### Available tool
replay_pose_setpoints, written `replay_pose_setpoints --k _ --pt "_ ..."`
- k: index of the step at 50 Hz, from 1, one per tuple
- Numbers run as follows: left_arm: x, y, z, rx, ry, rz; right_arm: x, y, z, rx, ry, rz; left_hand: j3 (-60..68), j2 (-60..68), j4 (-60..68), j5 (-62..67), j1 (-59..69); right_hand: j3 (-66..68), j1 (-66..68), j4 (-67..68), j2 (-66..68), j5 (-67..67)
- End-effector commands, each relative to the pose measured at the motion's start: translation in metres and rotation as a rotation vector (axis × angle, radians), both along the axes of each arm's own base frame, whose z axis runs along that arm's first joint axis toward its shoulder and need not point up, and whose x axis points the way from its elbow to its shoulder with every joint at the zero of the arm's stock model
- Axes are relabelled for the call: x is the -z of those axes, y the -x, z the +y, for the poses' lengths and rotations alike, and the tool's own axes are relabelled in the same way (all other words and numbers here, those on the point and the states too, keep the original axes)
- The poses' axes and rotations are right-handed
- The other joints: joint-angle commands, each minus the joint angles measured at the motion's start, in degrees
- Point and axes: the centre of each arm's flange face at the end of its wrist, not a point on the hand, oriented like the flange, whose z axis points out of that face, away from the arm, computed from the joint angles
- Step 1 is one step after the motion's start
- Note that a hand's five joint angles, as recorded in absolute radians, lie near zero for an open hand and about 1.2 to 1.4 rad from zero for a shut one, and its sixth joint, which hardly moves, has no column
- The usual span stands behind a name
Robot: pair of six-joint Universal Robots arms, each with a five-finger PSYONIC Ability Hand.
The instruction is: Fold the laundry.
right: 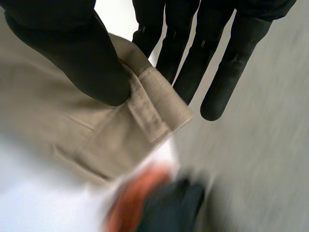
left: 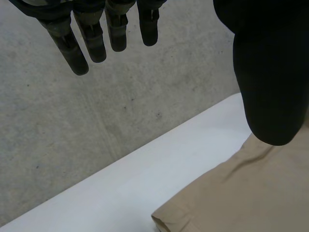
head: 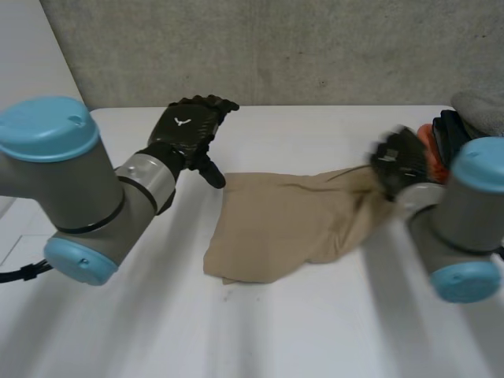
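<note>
Head view: the tan garment (head: 283, 228) lies crumpled on the table (head: 260, 331). The left hand (head: 191, 126) is just beside its far left corner and the right hand (head: 396, 161) is at its right end. Orange and black things (head: 441, 138) and a grey cloth (head: 480, 106) sit close behind that hand.

Left wrist view: the fingers (left: 96, 41) are straight and hold nothing. The garment's corner lies below the thumb, with a concrete wall (left: 72, 135) beyond.

Right wrist view: thumb (right: 72, 53) and fingers pinch the garment's hemmed edge.

Left hand (head: 189, 126) hovers at ten o'clock, fingers straight; right hand (head: 398, 161), at three o'clock, pinches cloth (head: 283, 224) under its thumb.
</note>
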Motion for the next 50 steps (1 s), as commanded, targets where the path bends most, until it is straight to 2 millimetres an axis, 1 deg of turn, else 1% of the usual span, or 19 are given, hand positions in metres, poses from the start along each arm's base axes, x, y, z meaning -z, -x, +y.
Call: replay_pose_setpoints --k 1,5,8,9,11,15,16,20,21,23,24,26,27,29,34,36,39,45,50 --pt "-0.01 -0.016 -0.001 -0.045 0.025 0.005 0.014 -0.119 0.09 -0.6 0.186 -0.031 -2.34 -2.05 -1.69 -2.76 -1.17 12.92 18.14 11.36 13.27 13.37" --pt "-0.012 -0.028 -0.006 -0.114 0.043 0.01 0.052 -0.139 0.123 -0.814 0.102 0.001 -2.34 -2.05 -1.69 -2.76 -1.17 12.92 18.14 11.36 13.27 13.37" --pt "-0.013 -0.036 -0.011 -0.181 0.062 0.021 0.065 -0.145 0.13 -0.844 0.066 0.018 -2.34 -2.05 -1.69 -2.76 -1.17 10.81 16.03 9.25 11.17 11.27" --pt "-0.013 -0.037 -0.011 -0.194 0.065 0.023 0.065 -0.148 0.13 -0.841 0.063 0.018 -2.34 -2.05 -1.69 -2.76 -1.17 -20.85 -15.63 -22.41 -20.49 -20.39" --pt "-0.014 -0.039 -0.013 -0.223 0.076 0.029 0.059 -0.149 0.127 -0.818 0.057 0.006 -2.34 -2.05 -1.69 -2.76 -1.17 -57.08 -51.86 -58.64 -56.73 -56.63" --pt "-0.017 -0.04 -0.014 -0.232 0.088 0.042 0.037 -0.142 0.111 -0.679 0.007 -0.108 -2.34 -2.05 -1.69 -2.76 -1.17 -57.08 -51.86 -58.64 -56.73 -56.63" --pt "-0.018 -0.04 -0.014 -0.232 0.09 0.044 0.025 -0.137 0.104 -0.623 -0.044 -0.214 -2.34 -2.05 -1.69 -2.76 -1.17 -57.08 -51.86 -58.64 -56.73 -56.63" --pt "-0.021 -0.038 -0.016 -0.223 0.104 0.05 -0.005 -0.126 0.096 -0.556 -0.195 -0.493 -2.34 -2.05 -1.69 -2.76 -1.17 -57.08 -51.86 -58.64 -56.73 -56.63" --pt "-0.022 -0.037 -0.016 -0.22 0.108 0.051 -0.021 -0.119 0.093 -0.528 -0.287 -0.63 -2.34 -2.05 -1.69 -2.76 -1.17 -57.08 -51.86 -58.64 -56.73 -56.63" --pt "-0.025 -0.033 -0.014 -0.202 0.117 0.057 -0.032 -0.11 0.088 -0.493 -0.368 -0.731 -2.34 -2.05 -1.69 -2.76 -1.17 -57.08 -51.86 -58.64 -56.73 -56.63" --pt "-0.024 -0.031 -0.014 -0.195 0.116 0.056 -0.04 -0.096 0.076 -0.431 -0.436 -0.804 -2.34 -2.05 -1.69 -2.76 -1.17 -57.08 -51.86 -58.64 -56.73 -56.63" --pt "-0.025 -0.027 -0.012 -0.175 0.114 0.059 -0.043 -0.081 0.06 -0.356 -0.475 -0.855 -2.13 -1.84 -1.48 -2.56 -0.96 -57.08 -51.86 -58.64 -56.73 -56.63" --pt "-0.024 -0.024 -0.01 -0.162 0.112 0.06 -0.042 -0.068 0.045 -0.287 -0.507 -0.874 -2.12 -1.83 -1.47 -2.55 -0.95 -57.08 -51.86 -58.64 -56.73 -56.63" --pt "-0.016 -0.013 -0.003 -0.113 0.089 0.056 -0.039 -0.061 0.034 -0.239 -0.528 -0.871 -1.96 -1.67 -1.31 -2.38 -0.78 -57.08 -51.86 -58.64 -56.73 -56.63" --pt "0.014 0.014 0.005 -0.028 0.024 0.021 -0.021 -0.06 0.016 -0.154 -0.616 -0.838 -1.62 -1.33 -0.97 -2.05 -0.45 -57.08 -51.86 -58.64 -56.73 -56.63" --pt "0.032 0.024 0.01 -0.005 -0.018 -0.016 -0.01 -0.061 0.009 -0.135 -0.648 -0.827 -1.45 -1.16 -0.8 -1.88 -0.28 -57.08 -51.86 -58.64 -56.73 -56.63" --pt "0.064 0.026 0.013 -0.007 -0.124 -0.092 0.007 -0.063 0.004 -0.112 -0.7 -0.803 -0.95 -0.66 -0.3 -1.37 0.23 -57.08 -51.86 -58.64 -56.73 -56.63" --pt "0.092 0.018 0.013 -0.079 -0.232 -0.197 0.047 -0.064 0.001 -0.077 -0.791 -0.692 -1.11 -0.82 -0.46 -1.54 0.06 -57.08 -51.86 -58.64 -56.73 -56.63" --pt "0.114 0.01 0.014 -0.108 -0.288 -0.323 0.063 -0.063 0.0 -0.068 -0.783 -0.605 -1.11 -0.82 -0.46 -1.54 0.06 -57.08 -51.86 -58.64 -56.73 -56.63"
